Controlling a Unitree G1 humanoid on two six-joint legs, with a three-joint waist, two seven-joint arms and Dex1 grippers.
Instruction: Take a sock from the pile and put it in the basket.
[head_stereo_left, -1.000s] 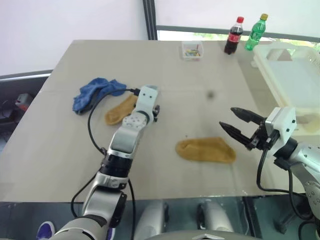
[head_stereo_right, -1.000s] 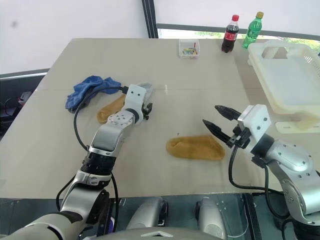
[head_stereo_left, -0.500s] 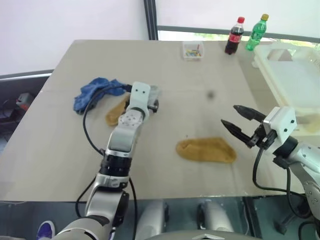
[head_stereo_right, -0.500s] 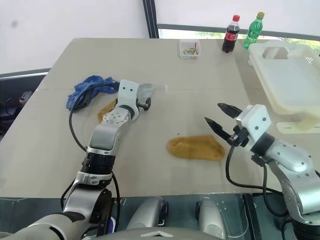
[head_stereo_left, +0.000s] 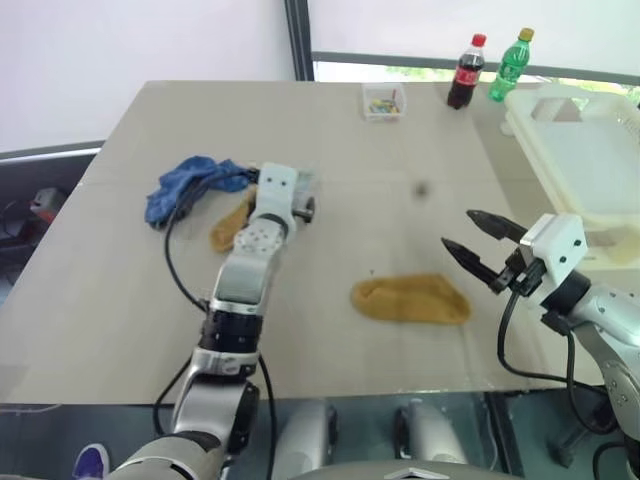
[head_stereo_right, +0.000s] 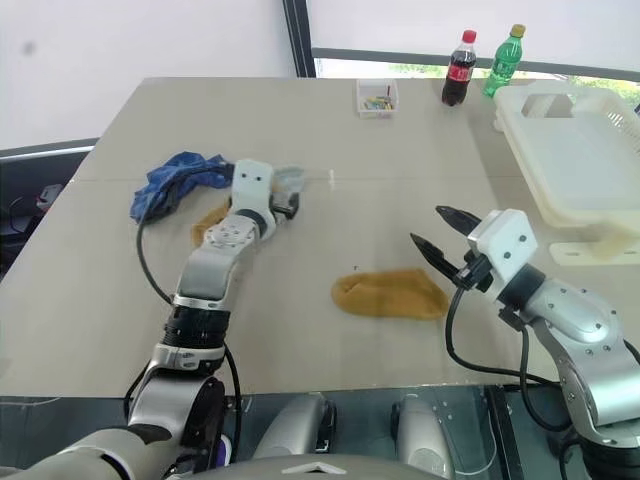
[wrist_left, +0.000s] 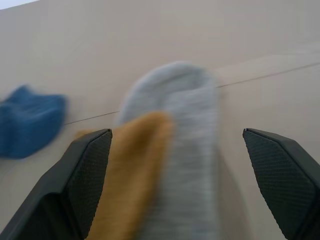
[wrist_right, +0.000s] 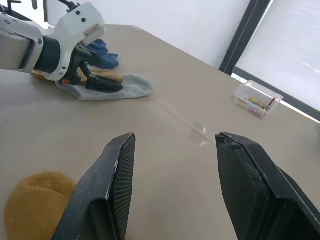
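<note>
Since a second ago the left gripper (wrist_left: 172, 165) has slid further over the pile (head_stereo_left: 215, 195) and spread its jaws wide. Nearest, the right gripper (head_stereo_left: 472, 243) hangs with fingers apart and empty, just beside a yellow sock (head_stereo_left: 410, 300) lying flat mid-table. Further out, the left one straddles a second yellow sock (wrist_left: 132, 175) and the grey sock (wrist_left: 185, 150), gripping nothing yet. The basket (head_stereo_left: 580, 160) waits far right, so basically everything's left to do.

Head pair looking down over table (head_stereo_left: 330, 150), wrist views low, facing socks
</note>
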